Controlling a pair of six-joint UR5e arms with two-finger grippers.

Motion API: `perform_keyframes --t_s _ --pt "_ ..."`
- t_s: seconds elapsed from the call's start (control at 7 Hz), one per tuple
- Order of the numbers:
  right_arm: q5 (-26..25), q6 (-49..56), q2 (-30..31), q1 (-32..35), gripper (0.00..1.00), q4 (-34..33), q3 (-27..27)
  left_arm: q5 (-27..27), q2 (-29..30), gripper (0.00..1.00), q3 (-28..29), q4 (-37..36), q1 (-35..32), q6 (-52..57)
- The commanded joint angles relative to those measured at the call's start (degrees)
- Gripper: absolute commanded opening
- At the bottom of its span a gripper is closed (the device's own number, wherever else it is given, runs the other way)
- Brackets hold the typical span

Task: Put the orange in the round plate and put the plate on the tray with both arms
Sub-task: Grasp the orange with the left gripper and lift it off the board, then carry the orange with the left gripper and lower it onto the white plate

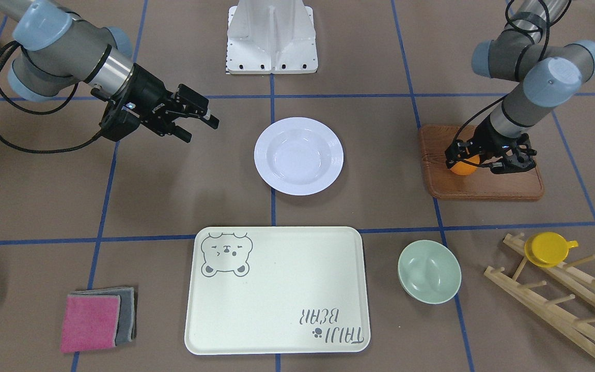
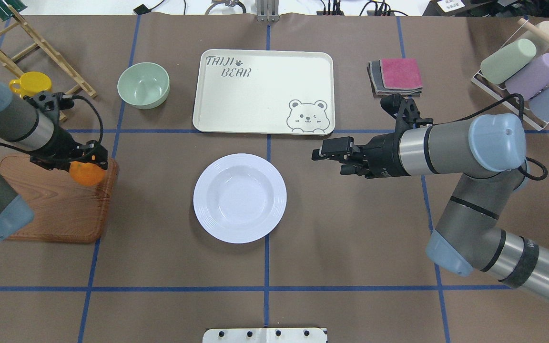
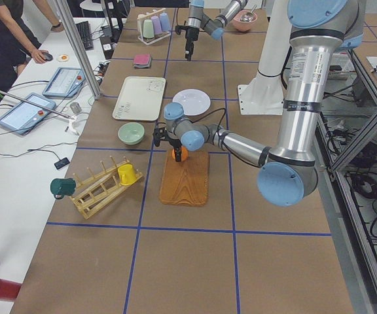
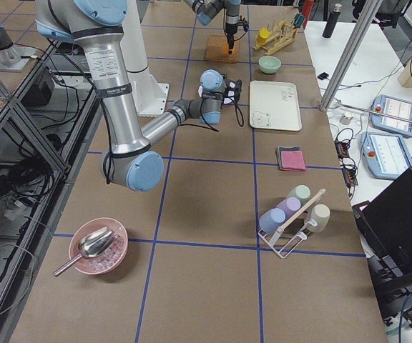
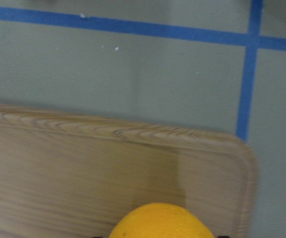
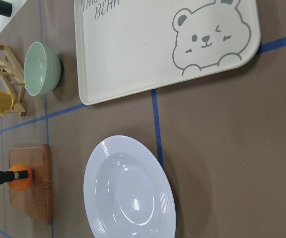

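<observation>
Left arm (image 2: 3, 124) bends down over the wooden board (image 2: 65, 209); left end effector (image 2: 88, 161) clasps the orange (image 2: 87, 175); right arm (image 2: 451, 143) reaches level; right end effector (image 2: 331, 160) spread wide, empty, right of the round plate (image 2: 239, 197).

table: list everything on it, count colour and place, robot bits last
orange: 1, bright orange, held above the wooden board
round plate: 1, white, table centre, empty
tray: 1, cream with grey bear, beyond the plate
wooden board: 1, brown, robot's left side
bowl: 1, pale green, beside the tray
cup: 1, yellow, on the peg rack
peg rack: 1, light wood, far left corner
cloths: 2, pink on grey, tray's other side
tumblers: 4, pastel, racked far right
pink bowl: 1, holds a metal scoop, right end
left gripper: 1, black, shut on the orange
right gripper: 1, black, open, in the air beside the plate
</observation>
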State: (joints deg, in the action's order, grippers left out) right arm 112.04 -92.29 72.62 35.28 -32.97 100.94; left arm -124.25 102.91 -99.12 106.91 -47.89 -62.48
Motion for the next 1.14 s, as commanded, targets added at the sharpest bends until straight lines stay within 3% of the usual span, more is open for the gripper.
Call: perform_keyframes --t_s 0.0,0.29,0.57,0.71,1.0 --pt "-9.67 -0.17 -0.11 -4.93 1.00 0.01 -0.21 0.41 11.99 0.71 -3.87 -14.91 4.09 -6.05" --pt "-12.89 -0.61 -0.20 -6.89 1.00 3.77 -2.49 0.76 17.83 0.72 -3.10 -17.09 7.70 -11.42" --pt "-13.25 -5.16 -0.64 -7.86 1.00 14.02 -8.44 5.65 21.25 0.72 -0.57 -16.48 12.35 -15.10" --pt "-13.33 -5.44 -0.73 -7.95 1.00 15.20 -9.43 6.03 24.67 0.72 2.85 -16.47 13.94 -16.26" --pt "-13.42 -7.46 -1.51 -8.21 0.99 15.30 -9.97 7.09 24.89 0.73 5.85 -11.32 14.75 -16.36"
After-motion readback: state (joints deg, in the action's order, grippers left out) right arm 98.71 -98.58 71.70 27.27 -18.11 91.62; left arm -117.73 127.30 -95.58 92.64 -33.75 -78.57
